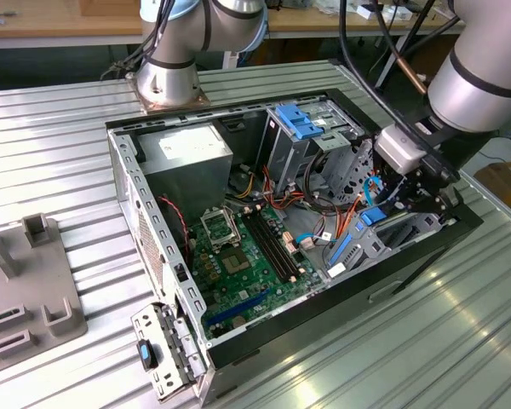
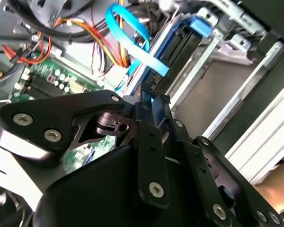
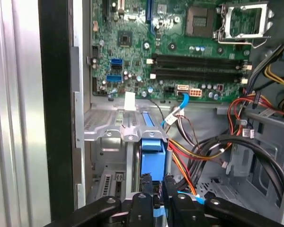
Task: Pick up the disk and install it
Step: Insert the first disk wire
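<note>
Claw (image 3: 159, 198) pinching disk (image 3: 151, 158) by its blue end, held edge-on to seat in grey drive bay (image 3: 109, 135).

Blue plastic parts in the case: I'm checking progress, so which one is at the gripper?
The disk with blue rails, at the gripper in the lower bay by the case's edge. The blue latch sits atop the upright cage, farther back.

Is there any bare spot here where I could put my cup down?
The ribbed metal tabletop lies bare along the open computer case on the exterior view's right. Inside, coloured cables and the hand at the blue-railed disk crowd things.
</note>
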### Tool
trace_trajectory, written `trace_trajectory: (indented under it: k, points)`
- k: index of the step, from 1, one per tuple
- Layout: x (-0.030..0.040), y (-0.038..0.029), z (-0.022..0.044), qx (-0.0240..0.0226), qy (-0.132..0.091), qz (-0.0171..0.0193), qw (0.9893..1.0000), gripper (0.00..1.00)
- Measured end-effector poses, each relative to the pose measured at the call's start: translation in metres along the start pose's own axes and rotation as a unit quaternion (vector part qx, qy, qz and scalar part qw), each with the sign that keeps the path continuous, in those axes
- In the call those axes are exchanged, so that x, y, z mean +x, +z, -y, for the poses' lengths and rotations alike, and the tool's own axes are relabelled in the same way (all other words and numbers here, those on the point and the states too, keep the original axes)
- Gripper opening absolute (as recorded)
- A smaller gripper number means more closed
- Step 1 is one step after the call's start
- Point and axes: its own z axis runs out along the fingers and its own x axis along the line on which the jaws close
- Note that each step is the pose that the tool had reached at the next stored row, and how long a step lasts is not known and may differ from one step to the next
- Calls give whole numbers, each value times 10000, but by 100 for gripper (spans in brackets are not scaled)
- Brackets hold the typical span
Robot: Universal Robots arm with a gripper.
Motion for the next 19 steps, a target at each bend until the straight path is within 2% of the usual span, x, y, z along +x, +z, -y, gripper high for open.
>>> trace_trajectory:
  k: [1,3,8,10,15,16,19]
  points:
    - [0,1,7,-47,3,1,10000,24]
    - [0,1,7,-64,5,2,10000,24]
    - [-14,-82,26,-138,84,-6,9999,24]
    - [-41,-86,38,-158,152,-15,9998,24]
    - [-50,-82,59,-160,180,-19,9997,24]
    - [-52,-80,71,-165,178,-22,9997,24]
    - [-67,-62,162,-250,240,-41,9994,24]
